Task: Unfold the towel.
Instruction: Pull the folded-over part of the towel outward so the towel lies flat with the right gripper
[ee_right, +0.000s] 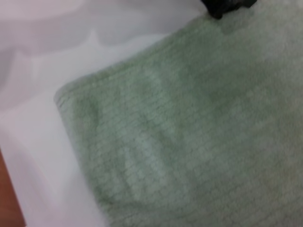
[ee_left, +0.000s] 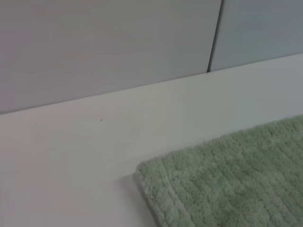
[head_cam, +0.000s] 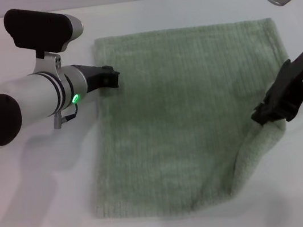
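Note:
The pale sage-green towel (head_cam: pixel 192 113) lies spread on the white table (head_cam: pixel 40 211), roughly square, with ribbed lines. My left gripper (head_cam: pixel 112 79) rests low at the towel's left edge near its far corner. My right gripper (head_cam: pixel 262 114) is at the towel's right edge, shut on it; the cloth rises in a ridge towards it near the front right corner. The left wrist view shows a towel corner (ee_left: pixel 227 184) flat on the table. The right wrist view shows the towel (ee_right: pixel 189 132) from above, with the left gripper's dark tip (ee_right: pixel 229 5) at its edge.
A grey panelled wall (ee_left: pixel 94 47) runs along the table's back edge. The table's edge shows as a brown strip (ee_right: pixel 7 198) in the right wrist view. Bare table surrounds the towel on the left and in front.

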`<state>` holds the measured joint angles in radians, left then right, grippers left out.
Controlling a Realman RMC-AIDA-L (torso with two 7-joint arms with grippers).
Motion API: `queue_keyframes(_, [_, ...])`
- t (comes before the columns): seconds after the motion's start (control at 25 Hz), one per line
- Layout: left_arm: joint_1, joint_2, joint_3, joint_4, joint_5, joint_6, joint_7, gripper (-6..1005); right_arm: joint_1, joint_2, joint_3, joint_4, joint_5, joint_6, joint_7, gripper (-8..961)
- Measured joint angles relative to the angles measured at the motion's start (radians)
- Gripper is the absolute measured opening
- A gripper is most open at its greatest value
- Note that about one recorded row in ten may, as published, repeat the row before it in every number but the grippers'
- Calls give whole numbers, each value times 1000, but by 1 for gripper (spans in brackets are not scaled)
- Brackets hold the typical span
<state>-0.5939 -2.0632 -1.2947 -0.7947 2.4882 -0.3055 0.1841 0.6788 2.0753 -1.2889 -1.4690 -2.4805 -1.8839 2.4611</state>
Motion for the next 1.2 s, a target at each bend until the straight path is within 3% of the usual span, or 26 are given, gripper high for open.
queue_keyframes(1.2, [0, 2, -3, -11, 1, -7, 1, -1, 25, -1, -9, -10, -126, -201, 75, 114])
